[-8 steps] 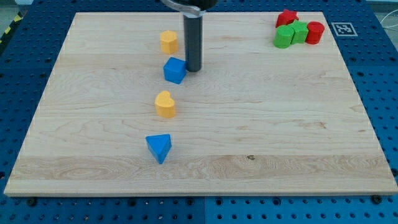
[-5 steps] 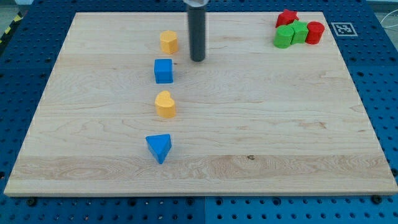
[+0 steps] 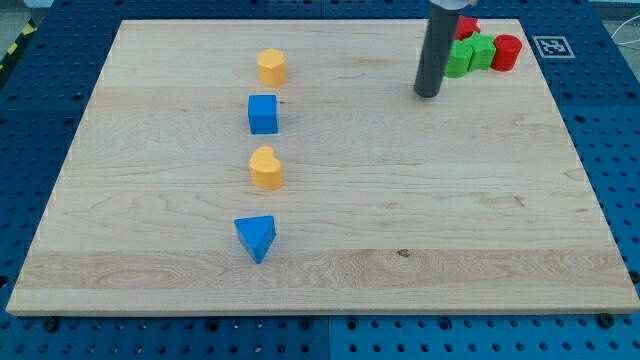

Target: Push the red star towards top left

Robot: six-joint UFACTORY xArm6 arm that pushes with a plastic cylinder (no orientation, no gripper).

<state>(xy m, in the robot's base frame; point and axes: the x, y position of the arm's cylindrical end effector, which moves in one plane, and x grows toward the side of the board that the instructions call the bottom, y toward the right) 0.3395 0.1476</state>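
Observation:
The red star [image 3: 468,26] lies at the board's top right corner, partly hidden behind my rod. It sits in a cluster with two green blocks [image 3: 471,55] and a red cylinder [image 3: 506,51]. My tip [image 3: 428,94] rests on the board just left of and below this cluster, close to the left green block but apart from it.
A column of blocks stands left of the middle: a yellow hexagon [image 3: 271,67], a blue cube [image 3: 263,114], a yellow heart [image 3: 266,168] and a blue triangle [image 3: 256,238]. A marker tag [image 3: 553,46] sits at the wooden board's [image 3: 400,200] top right corner.
The blue cube slid slightly left after the first frame. My tip then moved from beside it far to the right, up to the red and green cluster.

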